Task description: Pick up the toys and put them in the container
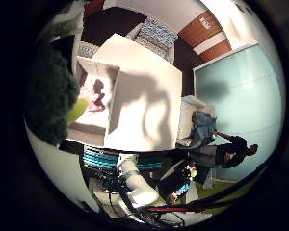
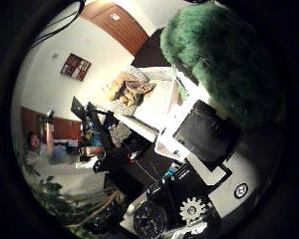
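the hand (image 2: 199, 199) shows only as black and white body parts and a gear at the edge of the thumb side view; whether its fingers are curled or straight cannot be told from either picture. a fuzzy dark green toy (image 2: 219, 59) fills a large part of the thumb side view, so it sits very close to the palm, and the same toy shows at the edge of the little finger side view with a yellow-green part on it. whether the hand has hold of it cannot be seen.

beyond the toy lies a white box (image 1: 135, 96), the container, with one open compartment, on a wide flat white table top. a pink toy (image 1: 92, 98) lies inside that open compartment. a dark shadow falls across the flat white table top under the box.

farther out, the white arm (image 1: 137, 185) runs from the edge of the view below the box. a brown plush toy (image 2: 129, 89) lies on a pale seat (image 2: 154, 107) in the thumb side view, well apart from the green toy. a black panel (image 2: 204, 132) stands between that seat and the hand. leafy plants (image 2: 50, 199) show at the far rim.
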Tool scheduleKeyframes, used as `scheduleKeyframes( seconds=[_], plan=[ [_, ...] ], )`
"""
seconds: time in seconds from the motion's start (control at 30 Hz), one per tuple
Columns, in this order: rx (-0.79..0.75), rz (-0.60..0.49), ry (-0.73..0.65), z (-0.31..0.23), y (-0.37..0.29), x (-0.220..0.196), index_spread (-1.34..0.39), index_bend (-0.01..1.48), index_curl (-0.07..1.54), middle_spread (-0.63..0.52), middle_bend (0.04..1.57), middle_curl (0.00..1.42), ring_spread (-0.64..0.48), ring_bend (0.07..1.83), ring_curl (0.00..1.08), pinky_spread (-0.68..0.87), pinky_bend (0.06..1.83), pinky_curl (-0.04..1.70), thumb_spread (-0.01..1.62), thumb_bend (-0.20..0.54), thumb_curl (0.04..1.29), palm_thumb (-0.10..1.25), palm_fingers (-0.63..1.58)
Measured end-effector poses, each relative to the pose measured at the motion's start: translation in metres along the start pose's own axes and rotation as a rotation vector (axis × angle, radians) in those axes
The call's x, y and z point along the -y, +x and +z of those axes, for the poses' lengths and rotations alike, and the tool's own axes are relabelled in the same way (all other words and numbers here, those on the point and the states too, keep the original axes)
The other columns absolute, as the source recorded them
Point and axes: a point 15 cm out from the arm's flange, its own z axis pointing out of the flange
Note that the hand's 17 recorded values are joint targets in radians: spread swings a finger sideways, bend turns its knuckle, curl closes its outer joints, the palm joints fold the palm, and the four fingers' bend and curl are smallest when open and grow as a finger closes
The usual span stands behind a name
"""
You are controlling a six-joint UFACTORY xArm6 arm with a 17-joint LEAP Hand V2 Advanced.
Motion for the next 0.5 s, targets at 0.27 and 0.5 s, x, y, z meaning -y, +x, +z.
scheduleKeyframes(
  seconds=[0.27,0.5],
  plan=[
    [0.026,-0.023,0.056,0.002,-0.011,0.014,-0.34,0.34,0.87,-0.2,1.07,0.79,-0.31,1.19,0.76,-0.42,0.95,0.94,0.97,-0.027,0.66,0.79,0.55],
    [0.0,-0.037,-0.029,0.042,-0.008,0.004,-0.5,0.26,0.55,-0.02,0.48,0.48,0.14,0.63,0.46,0.31,0.7,0.76,1.16,-0.02,0.54,0.71,-0.01]
  ],
)
